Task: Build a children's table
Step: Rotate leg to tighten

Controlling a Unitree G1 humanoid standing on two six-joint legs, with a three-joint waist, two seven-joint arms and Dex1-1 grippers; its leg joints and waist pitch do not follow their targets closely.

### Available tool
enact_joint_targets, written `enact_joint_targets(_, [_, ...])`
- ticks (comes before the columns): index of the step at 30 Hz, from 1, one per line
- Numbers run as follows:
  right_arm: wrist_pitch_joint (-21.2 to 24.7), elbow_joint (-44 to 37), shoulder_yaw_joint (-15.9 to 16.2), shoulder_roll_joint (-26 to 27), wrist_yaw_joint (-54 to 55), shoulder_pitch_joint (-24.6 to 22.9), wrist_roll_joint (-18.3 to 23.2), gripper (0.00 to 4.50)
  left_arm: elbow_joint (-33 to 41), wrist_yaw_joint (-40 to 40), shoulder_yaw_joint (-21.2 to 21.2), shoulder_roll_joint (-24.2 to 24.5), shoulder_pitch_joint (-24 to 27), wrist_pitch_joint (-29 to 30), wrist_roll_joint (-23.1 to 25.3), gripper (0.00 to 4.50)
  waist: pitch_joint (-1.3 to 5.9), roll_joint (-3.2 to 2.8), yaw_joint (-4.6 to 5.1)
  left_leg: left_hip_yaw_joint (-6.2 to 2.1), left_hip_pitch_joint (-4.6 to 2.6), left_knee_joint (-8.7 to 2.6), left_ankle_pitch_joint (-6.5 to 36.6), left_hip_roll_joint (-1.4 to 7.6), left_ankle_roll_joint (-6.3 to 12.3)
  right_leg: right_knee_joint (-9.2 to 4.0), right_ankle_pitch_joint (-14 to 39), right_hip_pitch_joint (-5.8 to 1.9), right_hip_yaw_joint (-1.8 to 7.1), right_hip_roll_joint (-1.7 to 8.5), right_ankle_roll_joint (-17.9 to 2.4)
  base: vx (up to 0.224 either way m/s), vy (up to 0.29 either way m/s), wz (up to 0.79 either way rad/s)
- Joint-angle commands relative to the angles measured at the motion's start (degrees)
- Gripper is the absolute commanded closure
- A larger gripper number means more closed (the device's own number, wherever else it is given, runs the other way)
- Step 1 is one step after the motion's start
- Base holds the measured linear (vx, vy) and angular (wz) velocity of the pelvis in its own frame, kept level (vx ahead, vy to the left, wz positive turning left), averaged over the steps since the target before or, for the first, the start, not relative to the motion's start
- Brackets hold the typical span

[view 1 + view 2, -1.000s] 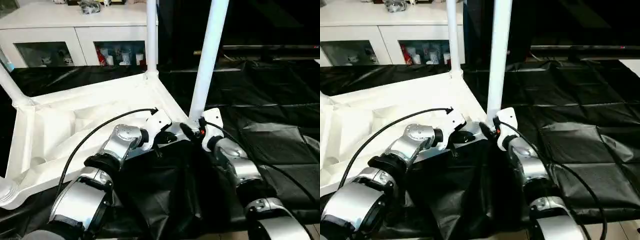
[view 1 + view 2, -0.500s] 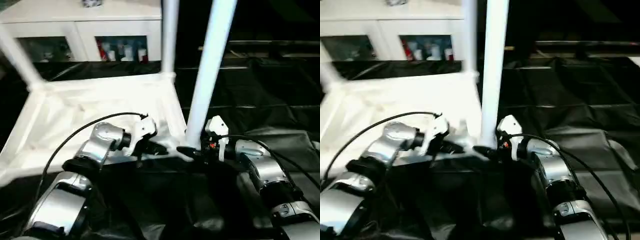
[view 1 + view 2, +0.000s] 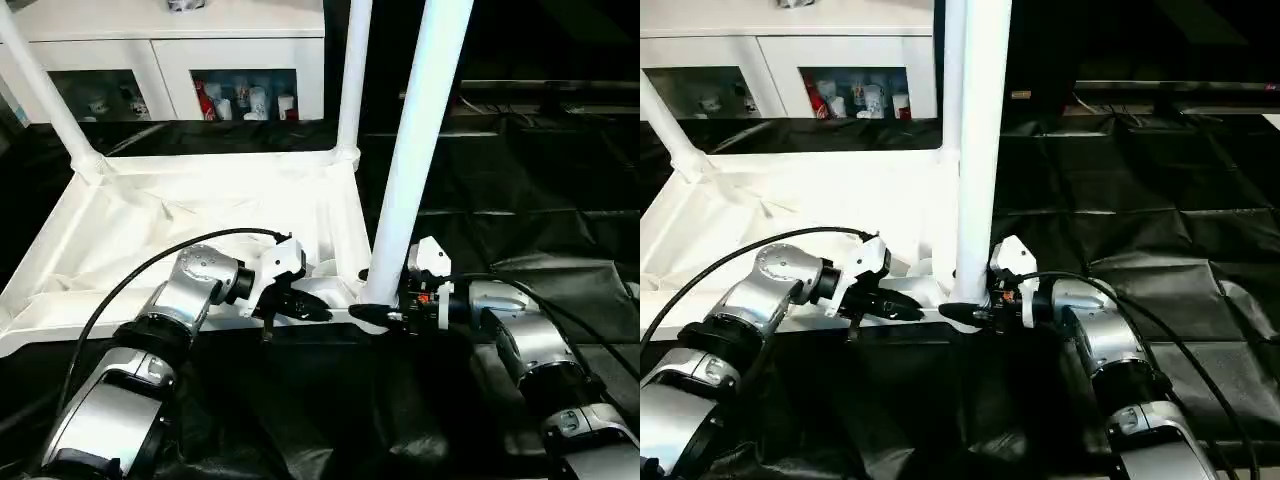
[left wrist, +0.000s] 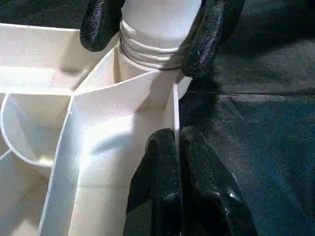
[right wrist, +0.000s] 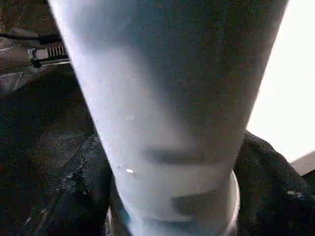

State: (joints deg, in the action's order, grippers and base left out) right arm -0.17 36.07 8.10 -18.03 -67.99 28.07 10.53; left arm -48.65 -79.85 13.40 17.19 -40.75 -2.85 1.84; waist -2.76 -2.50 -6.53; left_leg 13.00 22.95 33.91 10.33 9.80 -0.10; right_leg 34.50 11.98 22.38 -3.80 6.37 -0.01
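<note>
The children's table (image 3: pixel 180 220) lies upside down on black sheeting, legs pointing up. My left gripper (image 3: pixel 312 309) is shut on the thin near rim wall, its fingers (image 4: pixel 162 172) pinching that wall close to the corner. At that corner stands the near leg (image 3: pixel 420 150), its ringed base set in the socket. My right gripper (image 3: pixel 378 303) reaches in from the right and is shut on this leg's base, one finger (image 4: pixel 211 34) on each side of it. The leg (image 5: pixel 172 98) runs up between the right fingers (image 5: pixel 74 196). Two more legs (image 3: pixel 355 70) (image 3: pixel 40 90) stand at the far corners.
A white cabinet (image 3: pixel 180 50) with glass doors stands behind the table. Creased black sheeting (image 3: pixel 520 200) covers the floor to the right and in front. A black cable (image 3: pixel 150 270) loops over my left forearm, another (image 3: pixel 540 300) over the right.
The whole view has swung, so the table sits squarer in the picture. My right gripper has come round to the leg's base from the side. The left grip is unchanged.
</note>
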Motion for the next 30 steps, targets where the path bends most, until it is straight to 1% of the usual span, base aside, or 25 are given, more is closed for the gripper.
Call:
enact_joint_targets(1, [1.1,-0.3,-0.1,0.3,0.3,-0.9,0.1,1.59,0.0,-1.2,0.5,-0.6,1.0,0.8,-1.2,4.50,3.70,0.78,-0.10,-2.26,-1.90,-4.07,8.7,4.31,4.82,-2.63,0.5,-1.89,2.16,3.57,-16.5,0.000,0.000,0.00])
enact_joint_targets(2, [1.3,0.1,-0.4,0.8,1.7,-1.0,-0.3,1.68,-0.3,0.5,-0.2,-1.1,0.8,1.1,-1.5,4.50,3.64,0.91,-0.09,-2.25,-1.86,-4.08,9.0,4.29,4.75,-2.70,0.9,-1.94,2.18,3.65,-16.5,0.000,0.000,0.00])
enact_joint_targets(4, [0.3,4.2,-1.9,2.9,11.6,-0.1,-2.8,1.74,-3.0,9.5,-1.7,-2.4,-0.9,1.1,0.1,4.50,3.56,0.82,-0.09,-2.32,-1.86,-4.22,9.4,4.37,4.16,-2.78,1.9,-1.79,2.20,3.70,-16.5,0.000,0.000,0.00])
enact_joint_targets(5, [0.2,4.6,-2.0,3.1,12.5,0.0,-3.0,1.74,-3.3,10.2,-1.8,-2.5,-1.0,1.0,0.3,4.50,3.37,0.87,0.19,-2.32,-1.98,-4.45,10.7,4.34,3.08,-3.02,3.9,-1.52,2.30,3.61,-16.2,0.000,0.000,0.00])
enact_joint_targets(6, [0.1,6.8,-2.9,4.3,18.0,0.7,-4.0,1.76,-4.6,14.0,-2.0,-3.1,-1.8,1.3,1.3,4.50,3.17,0.95,0.50,-2.49,-1.89,-4.70,13.1,4.21,1.60,-3.38,7.7,-1.62,2.37,3.74,-15.7,0.000,0.000,0.00])
enact_joint_targets(7, [0.6,8.3,-3.7,5.4,22.2,1.1,-4.3,1.78,-5.5,16.5,-2.2,-3.9,-2.3,1.9,1.6,4.50,3.13,1.00,0.74,-2.53,-1.99,-4.80,14.0,4.19,0.69,-3.51,9.4,-1.57,2.45,3.81,-15.3,0.000,0.000,0.00])
enact_joint_targets(8, [0.8,8.7,-4.0,5.8,23.5,1.2,-4.3,1.78,-5.7,17.2,-2.2,-4.1,-2.4,2.1,1.7,4.50,2.91,0.84,0.87,-2.52,-2.39,-4.90,16.3,4.15,-0.51,-4.06,12.8,-1.29,2.60,3.92,-14.6,0.000,0.000,0.00])
enact_joint_targets(9, [1.7,10.5,-5.5,7.8,30.1,1.8,-4.2,1.78,-6.6,20.9,-2.4,-5.7,-3.0,2.8,2.1,4.50,2.81,0.93,0.98,-2.61,-2.34,-4.94,17.4,4.10,-0.84,-4.28,14.5,-1.38,2.62,4.02,-14.1,0.000,0.000,0.00])
enact_joint_targets(10, [1.9,10.9,-5.8,8.3,31.6,1.9,-4.2,1.78,-6.8,21.6,-2.4,-6.1,-3.2,2.9,2.2,4.50,2.61,0.69,1.21,-2.78,-2.27,-5.22,18.4,4.14,-1.60,-4.52,16.6,-1.24,2.72,4.03,-13.2,0.000,0.000,0.00])
enact_joint_targets(12, [2.7,12.3,-6.9,10.6,39.0,2.6,-4.3,1.79,-7.4,25.4,-2.0,-8.3,-3.7,3.7,3.1,4.50,2.29,0.65,1.62,-3.12,-2.79,-5.55,22.6,4.11,-3.08,-5.30,22.4,-0.96,2.77,4.08,-11.1,0.000,0.000,0.00])
enact_joint_targets(15, [3.1,13.1,-6.9,13.7,45.0,3.4,-5.6,1.80,-8.3,29.8,-1.5,-11.4,-4.3,4.5,3.6,4.50,2.50,0.45,1.74,-3.30,-3.05,-5.82,23.7,4.18,-4.16,-5.39,22.1,-0.89,2.81,3.95,-10.2,0.000,0.000,0.00])
enact_joint_targets(16, [2.7,13.5,-6.4,14.6,45.7,3.7,-6.3,1.80,-8.9,31.1,-1.5,-12.3,-4.7,4.4,3.7,4.50,2.54,0.39,1.72,-3.26,-3.05,-5.84,23.6,4.09,-4.06,-5.37,20.7,-0.90,2.83,3.88,-10.4,0.000,0.000,0.00])
enact_joint_targets(17, [1.8,13.4,-5.3,15.5,45.5,3.9,-7.3,1.80,-9.1,31.1,-1.4,-13.2,-5.0,4.1,3.6,4.50,2.66,0.04,1.72,-3.25,-2.96,-5.89,23.1,4.05,-3.94,-5.30,19.0,-1.04,2.79,3.86,-10.4,0.000,0.000,0.00])
enact_joint_targets(18, [-0.4,12.7,-3.9,16.1,43.8,3.9,-8.0,1.24,-8.9,29.9,-1.4,-13.8,-5.2,3.8,3.2,4.50,2.69,0.29,1.70,-3.09,-2.97,-5.90,22.7,3.98,-3.60,-5.34,17.4,-1.02,2.79,3.70,-10.5,0.000,0.000,0.00])
enact_joint_targets(19, [-1.7,12.3,-3.6,16.2,42.5,3.9,-7.8,1.10,-8.7,28.8,-1.4,-13.8,-5.3,3.8,2.9,4.50,2.80,0.00,1.62,-3.17,-2.88,-5.90,22.4,3.97,-3.43,-5.22,16.5,-1.18,2.78,3.83,-10.6,0.000,0.000,0.00])
enact_joint_targets(20, [-1.9,12.2,-3.6,16.2,42.3,3.9,-7.8,1.10,-8.7,28.7,-1.4,-13.8,-5.3,3.8,2.9,4.50,2.88,0.19,1.73,-3.13,-2.57,-5.93,21.5,3.93,-2.81,-5.10,15.2,-1.46,2.70,3.76,-10.8,0.000,0.000,0.00])
enact_joint_targets(21, [-2.4,12.0,-3.8,16.2,41.2,4.0,-7.0,1.10,-8.6,28.2,-1.3,-13.5,-5.4,3.5,2.9,4.50,2.92,0.19,1.68,-3.11,-2.52,-5.90,21.0,3.92,-2.45,-5.06,14.6,-1.50,2.68,3.75,-10.9,0.000,0.000,0.00])
enact_joint_targets(22, [-2.4,11.6,-4.1,15.9,39.6,4.0,-6.1,0.89,-8.5,27.5,-1.2,-13.0,-5.3,3.1,2.9,4.50,2.90,0.14,1.62,-2.98,-2.59,-5.81,20.6,3.94,-1.91,-5.07,14.0,-1.38,2.74,3.76,-11.2,0.000,0.000,0.00])
enact_joint_targets(23, [-2.2,11.2,-4.3,15.5,38.4,3.9,-5.5,0.74,-8.4,26.8,-1.2,-12.5,-5.2,2.7,2.9,4.50,2.94,0.11,1.56,-3.03,-2.41,-5.79,20.1,3.93,-1.26,-5.01,13.7,-1.65,2.67,3.82,-11.4,0.000,0.000,0.00])
enact_joint_targets(24, [-2.4,10.5,-4.1,14.5,36.1,3.9,-5.2,0.66,-8.1,25.3,-1.1,-11.6,-4.8,2.2,2.8,4.50,2.95,0.26,1.47,-2.94,-2.42,-5.71,19.7,3.97,-0.79,-5.04,13.5,-1.65,2.62,3.81,-11.6,0.000,0.000,0.00])
enact_joint_targets(26, [-2.8,9.2,-3.4,12.6,31.3,3.6,-4.8,0.61,-7.3,21.7,-0.9,-9.9,-4.0,1.2,2.5,4.50,3.02,0.30,1.26,-2.77,-2.31,-5.57,18.7,4.01,-0.02,-4.83,12.3,-1.74,2.55,3.68,-12.1,0.000,0.000,0.00])
enact_joint_targets(27, [-2.9,8.2,-2.9,11.4,27.9,3.3,-4.5,0.61,-6.8,19.7,-0.8,-9.0,-3.5,0.9,2.4,4.50,3.14,0.47,1.16,-2.67,-2.13,-5.43,17.1,4.04,0.63,-4.59,10.7,-1.92,2.53,3.71,-12.5,0.000,0.000,0.00])
enact_joint_targets(28, [-2.9,7.6,-2.6,10.7,25.9,3.1,-4.3,0.61,-6.5,18.4,-0.7,-8.4,-3.3,0.7,2.3,4.50,3.21,0.43,1.05,-2.65,-2.10,-5.35,16.2,4.07,1.09,-4.46,9.6,-2.02,2.52,3.76,-12.7,0.000,0.000,0.00])
enact_joint_targets(29, [-3.2,6.3,-2.1,9.4,22.3,2.5,-3.8,0.61,-5.8,15.9,-0.5,-7.4,-2.8,0.5,2.2,4.50,3.25,0.72,0.91,-2.50,-1.93,-5.13,14.5,4.04,2.29,-4.34,7.9,-2.20,2.40,3.73,-13.2,0.000,0.000,0.00])
enact_joint_targets(30, [-3.4,5.4,-1.8,8.6,19.9,2.1,-3.4,0.61,-5.3,14.1,-0.3,-6.6,-2.5,0.4,2.2,4.50,3.38,0.50,0.80,-2.49,-1.79,-4.96,12.9,4.11,3.10,-3.99,6.3,-2.25,2.32,3.76,-13.7,0.000,0.000,0.00])
